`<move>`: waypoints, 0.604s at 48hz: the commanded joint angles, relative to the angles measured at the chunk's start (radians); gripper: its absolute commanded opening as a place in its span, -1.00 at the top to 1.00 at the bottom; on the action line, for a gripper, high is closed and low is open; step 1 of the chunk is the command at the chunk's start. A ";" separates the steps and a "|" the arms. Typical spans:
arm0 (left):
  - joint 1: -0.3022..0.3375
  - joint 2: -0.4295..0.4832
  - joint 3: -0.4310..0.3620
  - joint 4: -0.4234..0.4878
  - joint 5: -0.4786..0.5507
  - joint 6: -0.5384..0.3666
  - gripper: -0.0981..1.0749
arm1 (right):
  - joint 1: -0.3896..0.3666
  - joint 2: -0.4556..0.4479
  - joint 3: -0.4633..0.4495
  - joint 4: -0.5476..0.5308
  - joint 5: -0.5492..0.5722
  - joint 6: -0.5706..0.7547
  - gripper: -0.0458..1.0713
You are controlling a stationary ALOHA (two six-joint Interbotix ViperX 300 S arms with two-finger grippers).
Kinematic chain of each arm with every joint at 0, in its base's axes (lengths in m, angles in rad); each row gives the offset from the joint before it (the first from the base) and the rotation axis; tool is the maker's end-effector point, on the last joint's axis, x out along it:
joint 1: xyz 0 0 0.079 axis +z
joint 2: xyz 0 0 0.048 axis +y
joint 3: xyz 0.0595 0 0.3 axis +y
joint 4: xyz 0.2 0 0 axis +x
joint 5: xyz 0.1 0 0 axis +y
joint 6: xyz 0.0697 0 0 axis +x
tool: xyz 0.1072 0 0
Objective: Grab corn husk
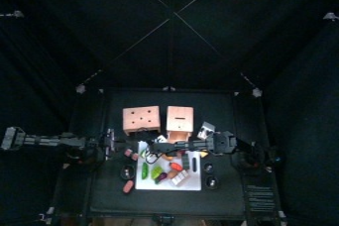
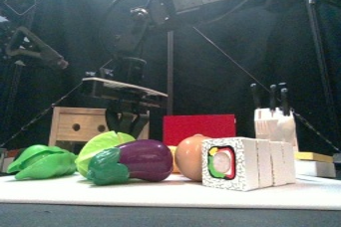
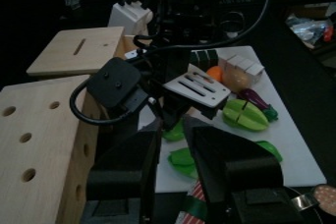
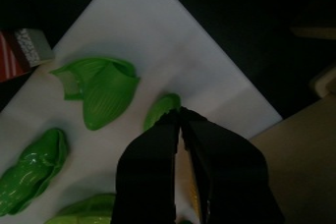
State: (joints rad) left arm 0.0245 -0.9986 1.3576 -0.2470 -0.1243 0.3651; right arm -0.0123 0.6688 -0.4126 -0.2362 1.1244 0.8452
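Right gripper: the right gripper point(image 4: 186, 130) hangs low over the white board point(image 4: 171, 41), and its two black jaws look almost together in the right wrist view, with only a thin slit between them.
What it holds: a small green piece, the corn husk point(image 4: 163, 109), sits right at the fingertips, and a pale yellow strip shows in the slit. Whether the husk is truly pinched or only touched, the pictures do not settle.
Where the husk lies: on the board, at the tips and slightly to one side of them. A bigger crumpled green leaf point(image 4: 102, 87) lies near that same side, and a long green piece point(image 4: 31, 169) lies further off toward the board's edge.
Doing it well: the jaws want to close squarely across the husk, not on its tip. A thin, floppy piece will likely slide out of a shallow nip, so a deep bite close to the board looks safer.
Watch for: the tips are close to the board, so pressing down harder could shove the husk sideways rather than trap it.
Lift check: a short, straight rise first would show whether the green piece comes up with the fingers.
Left gripper: the left gripper point(image 3: 217, 174) rests well back from the board, off the work; its jaws cannot be read.
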 commanded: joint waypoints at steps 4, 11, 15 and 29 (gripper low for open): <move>0.002 0.003 -0.014 0.000 -0.009 -0.002 -0.33 | 0.003 -0.067 -0.021 -0.003 0.002 0.000 0.09; 0.002 0.003 -0.014 0.000 -0.009 -0.002 -0.33 | 0.003 -0.075 -0.035 -0.014 0.011 0.000 0.09; 0.002 0.003 -0.014 0.000 -0.009 -0.002 -0.33 | 0.005 -0.077 -0.044 -0.023 0.021 -0.002 0.09; 0.002 0.003 -0.014 0.000 -0.009 -0.002 -0.33 | 0.006 -0.078 -0.051 -0.032 0.040 -0.009 0.09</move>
State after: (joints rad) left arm 0.0245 -0.9986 1.3576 -0.2470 -0.1243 0.3651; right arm -0.0077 0.6611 -0.4341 -0.2623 1.1628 0.8376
